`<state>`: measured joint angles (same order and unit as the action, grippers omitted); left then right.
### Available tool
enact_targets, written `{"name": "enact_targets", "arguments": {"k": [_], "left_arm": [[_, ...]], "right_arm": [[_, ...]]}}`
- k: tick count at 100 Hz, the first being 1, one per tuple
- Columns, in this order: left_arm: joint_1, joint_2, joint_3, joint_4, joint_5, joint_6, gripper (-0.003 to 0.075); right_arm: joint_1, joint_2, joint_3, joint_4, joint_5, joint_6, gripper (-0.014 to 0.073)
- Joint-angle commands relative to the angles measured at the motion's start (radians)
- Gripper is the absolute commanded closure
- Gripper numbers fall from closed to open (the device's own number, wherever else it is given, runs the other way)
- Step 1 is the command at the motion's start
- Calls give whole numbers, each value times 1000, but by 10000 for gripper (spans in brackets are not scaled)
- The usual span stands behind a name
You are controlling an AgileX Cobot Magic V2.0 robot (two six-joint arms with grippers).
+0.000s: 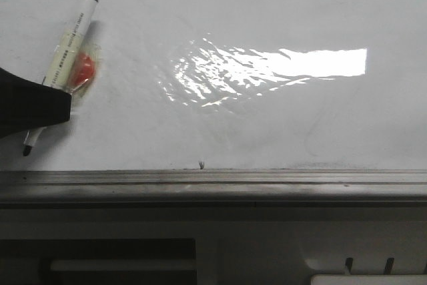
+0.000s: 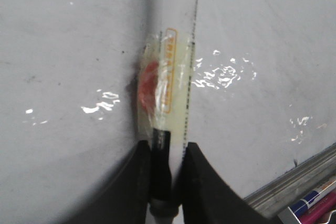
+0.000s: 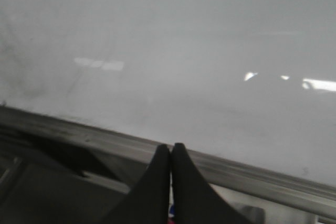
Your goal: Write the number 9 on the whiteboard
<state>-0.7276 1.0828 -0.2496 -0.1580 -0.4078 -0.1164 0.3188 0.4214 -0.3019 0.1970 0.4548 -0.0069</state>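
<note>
Filling most of the front view, the whiteboard lies glossy and white, with faint grey smudges and a bright patch of glare right of its middle. No drawn 9 shows on it in any view; the surface carries only smears and a tiny dark mark just above the tray. Along its near edge runs the grey metal tray, a long ridged strip spanning the whole width of the picture.

At the far left of the front view the left gripper comes in as a dark shape, its jaws closed around a marker. The marker is white-bodied with a black end cap pointing up and away, and its dark tip sticks out below the gripper, at or very near the board (contact cannot be told). In the left wrist view the two black fingers pinch the marker's dark section, and a red-orange lump wrapped in clear tape sits against the barrel.

The right gripper hangs over the tray edge, fingers pressed together with nothing between them.
</note>
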Motion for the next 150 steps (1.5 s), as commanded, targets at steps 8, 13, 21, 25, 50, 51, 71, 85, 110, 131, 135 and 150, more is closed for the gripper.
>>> {"name": "enact_targets", "arguments": {"k": [8,13,21,25,50,51,71,85,110,131,135,150], "left_arm": [[-59,-71,-27,166,-36,-10,740],[-83,-95,-27,253,-38,-10,740],[-119,-125,-27,410,-42,-10,740],[-139,-135,-27,461,-50,-10,740],[-196,-146,-27,523,-90,-10,740],[-196,-146,-27,523,-90,-10,740],[-196,-146,-27,523,-90,-8,740],[-196,-146,-27,523,-88,-8,740],[-196,-146,-27,523,-86,-8,740],[-196,-146,-27,523,-79,-8,740],[-196,-146,-27,523,-80,-8,740],[-196,-146,-27,523,-75,-8,729]], "right_arm": [[152,98,-134,23,-45,0,663],[203,132,-174,23,-45,0,662],[285,198,-237,29,-58,0,659],[327,232,-276,47,-62,0,641],[565,422,-475,50,-39,-59,242],[569,432,-479,50,-39,-59,229],[616,548,-557,54,-43,-59,214],[620,606,-595,70,-56,-59,215],[620,677,-606,70,-110,-49,229],[620,690,-606,77,-122,-44,522],[620,690,-606,77,-126,-44,582],[620,690,-606,77,-130,-44,670]]}}
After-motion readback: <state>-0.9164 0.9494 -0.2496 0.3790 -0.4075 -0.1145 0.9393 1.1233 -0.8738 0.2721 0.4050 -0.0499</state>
